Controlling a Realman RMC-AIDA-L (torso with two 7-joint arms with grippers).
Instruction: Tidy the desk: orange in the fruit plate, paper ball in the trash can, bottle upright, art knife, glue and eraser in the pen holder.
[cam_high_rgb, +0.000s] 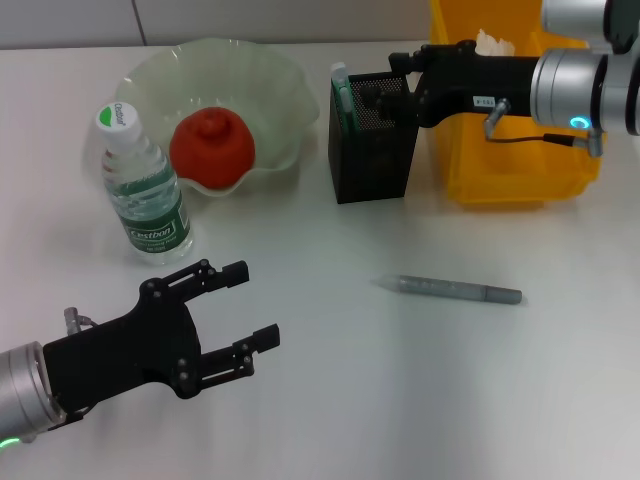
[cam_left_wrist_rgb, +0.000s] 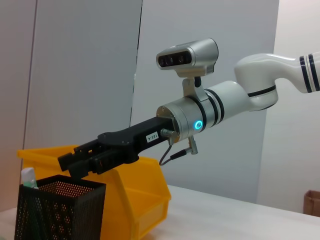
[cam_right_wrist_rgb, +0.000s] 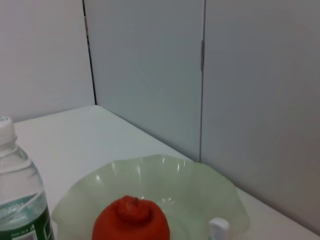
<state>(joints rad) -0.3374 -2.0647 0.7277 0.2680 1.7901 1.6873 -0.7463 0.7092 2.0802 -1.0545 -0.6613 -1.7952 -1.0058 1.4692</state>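
- The glue (cam_high_rgb: 450, 290) lies flat on the bare tabletop (cam_high_rgb: 560, 380) near its middle, in front of the holder and bin, touching nothing.
- The pen holder (cam_high_rgb: 372, 150) stands toward the far edge, with the art knife (cam_high_rgb: 342, 95) upright in its left corner.
- The right gripper (cam_high_rgb: 395, 85) hovers over the holder's mouth; it is half open.
- The yellow bin (cam_high_rgb: 510, 170) sits just right of the holder, the paper ball (cam_high_rgb: 494, 43) inside.
- The orange (cam_high_rgb: 212, 150) rests in the plate (cam_high_rgb: 270, 90) at the far left.
- The bottle (cam_high_rgb: 145, 190) stands upright just before the plate.
- The left gripper (cam_high_rgb: 255, 305) hangs near the front left corner, released, fingers spread, holding nothing.
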